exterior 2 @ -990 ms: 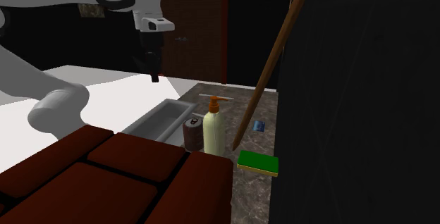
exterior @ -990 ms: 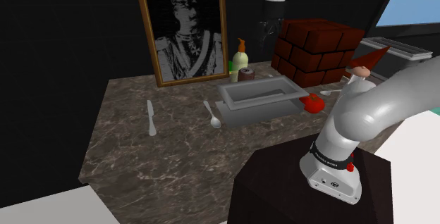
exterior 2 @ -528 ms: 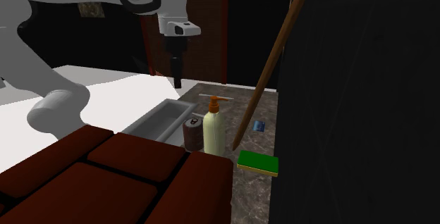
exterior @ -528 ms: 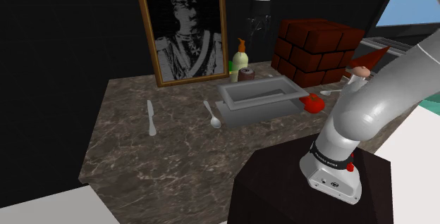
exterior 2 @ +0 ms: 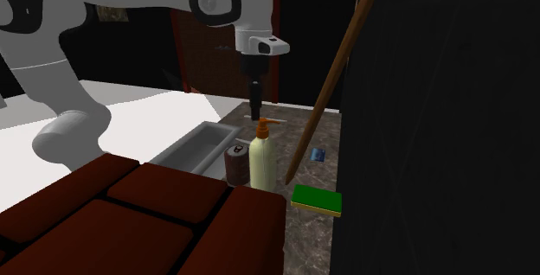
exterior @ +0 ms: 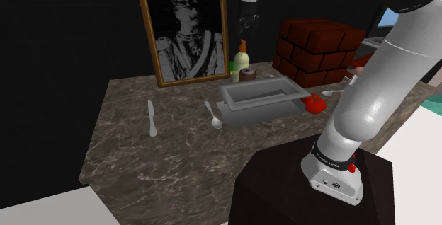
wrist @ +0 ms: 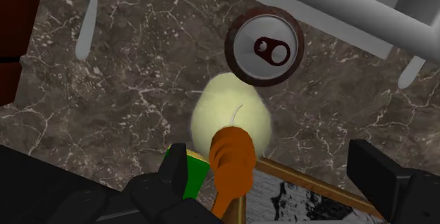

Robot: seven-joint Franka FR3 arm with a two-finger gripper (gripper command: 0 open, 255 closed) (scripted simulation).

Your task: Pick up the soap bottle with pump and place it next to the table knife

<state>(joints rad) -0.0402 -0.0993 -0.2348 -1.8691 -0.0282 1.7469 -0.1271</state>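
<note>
The soap bottle [exterior: 242,56] is pale yellow with an orange pump and stands upright at the back of the marble counter, just to the right of the framed portrait. My black gripper [exterior: 247,25] hangs open just above its pump, not touching it. From across the counter, the gripper [exterior 2: 256,113] points down right over the bottle [exterior 2: 261,159]. In the wrist view the bottle [wrist: 231,113] lies below, closer to the left finger [wrist: 173,180] than to the right one [wrist: 374,170]. The table knife [exterior: 151,117] lies flat on the counter towards the shoulder view's left.
A brown can [exterior: 248,75] stands right beside the bottle, by a grey sink tray [exterior: 258,95]. A spoon [exterior: 213,114] lies between tray and knife. A red brick block [exterior: 319,50], a green sponge [exterior 2: 317,199] and the leaning portrait [exterior: 183,29] crowd the back.
The arm has swung towards the shoulder view's left, carrying the gripper from near the brick block to a spot directly above the soap bottle. The fingers stayed open.
</note>
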